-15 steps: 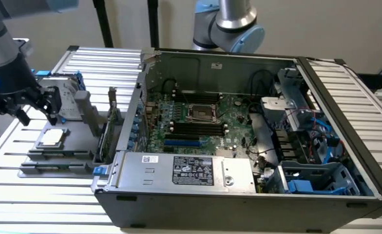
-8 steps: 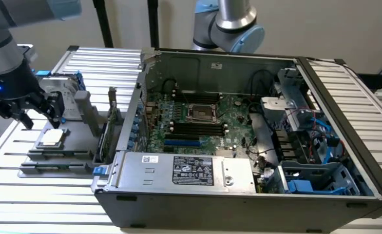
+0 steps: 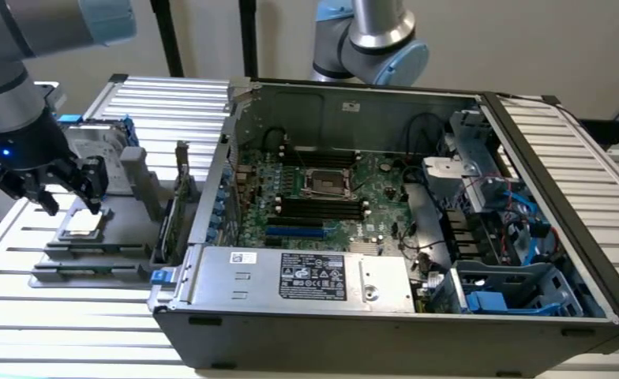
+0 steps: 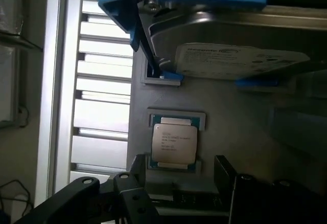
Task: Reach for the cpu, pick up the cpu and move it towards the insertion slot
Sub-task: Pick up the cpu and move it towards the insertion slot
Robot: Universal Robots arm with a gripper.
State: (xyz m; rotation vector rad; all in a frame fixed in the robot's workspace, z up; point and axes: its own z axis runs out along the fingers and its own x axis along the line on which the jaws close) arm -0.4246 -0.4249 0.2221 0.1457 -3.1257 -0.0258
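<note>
Cpu (image 4: pixel 174 142) lies in its holder (image 4: pixel 240 132) beneath the released end effector (image 3: pixel 73 207); an off-centre closing could tip or chip it.

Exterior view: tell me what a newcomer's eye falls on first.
The open computer case dominates the middle, its green motherboard bared with the silver-framed insertion slot at its centre. At the exterior view's left, the open gripper hangs just above the shiny cpu in its grey holder.
</note>
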